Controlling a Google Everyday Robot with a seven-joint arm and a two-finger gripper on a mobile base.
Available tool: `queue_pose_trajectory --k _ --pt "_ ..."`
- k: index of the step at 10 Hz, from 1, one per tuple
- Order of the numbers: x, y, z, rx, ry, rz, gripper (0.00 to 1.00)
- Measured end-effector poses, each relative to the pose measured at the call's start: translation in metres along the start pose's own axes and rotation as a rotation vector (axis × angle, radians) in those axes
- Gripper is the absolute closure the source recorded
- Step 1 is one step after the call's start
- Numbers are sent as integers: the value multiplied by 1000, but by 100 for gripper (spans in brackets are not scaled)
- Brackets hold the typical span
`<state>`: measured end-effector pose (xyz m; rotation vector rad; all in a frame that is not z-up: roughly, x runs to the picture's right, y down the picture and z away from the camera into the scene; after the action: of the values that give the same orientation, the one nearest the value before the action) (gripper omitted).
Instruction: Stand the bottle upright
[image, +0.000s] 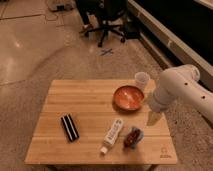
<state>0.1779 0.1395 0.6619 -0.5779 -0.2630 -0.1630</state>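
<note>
Shows bottle (113, 135) lying flat near table's (90, 100) front edge, long axis diagonal, cap at front-left, with gripper (154, 118) hanging to its right past the packet (133, 137), jaws spread wide, empty.

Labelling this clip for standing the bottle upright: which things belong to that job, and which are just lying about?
Job: bottle, lying on its side near the front of the table; claw, open, empty, over the table's right edge.
Lying about: black box, red packet, orange bowl, cup.
</note>
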Motion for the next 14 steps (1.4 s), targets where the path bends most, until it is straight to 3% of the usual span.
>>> queue_pose_trajectory --k 3,6,12,14 --pt "-17 43 26 -24 23 -116 35" --pt "-40 70 42 -39 34 -230 35" --pt "-43 74 44 -38 39 -256 35" --pt "-55 73 51 -21 32 -305 35"
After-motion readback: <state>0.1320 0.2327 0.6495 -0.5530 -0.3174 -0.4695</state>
